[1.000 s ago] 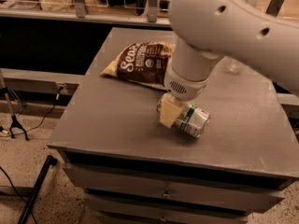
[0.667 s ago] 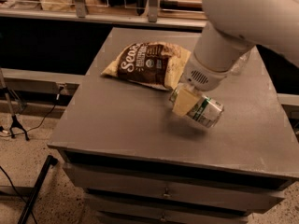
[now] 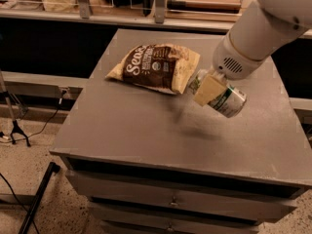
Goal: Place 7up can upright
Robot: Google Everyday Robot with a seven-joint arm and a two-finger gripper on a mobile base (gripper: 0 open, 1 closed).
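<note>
The 7up can [image 3: 225, 100] is a white-and-silver can with a green band. It hangs tilted in the air above the grey table [image 3: 146, 126], its silver end pointing down and to the right. My gripper [image 3: 210, 90] is shut on the can, a cream-coloured finger [image 3: 207, 89] lying across its side. The white arm comes down from the upper right. The can's shadow falls on the tabletop below it.
A brown-and-cream snack bag [image 3: 157, 67] lies on the table just left of the gripper. A counter with racks [image 3: 146, 4] runs behind the table. Drawers [image 3: 170, 199] sit under the tabletop. A black stand leg [image 3: 36, 199] and cables lie on the floor at left.
The gripper has lifted the can off the tabletop and carried it up and to the right. The can now hangs tilted in the air.
</note>
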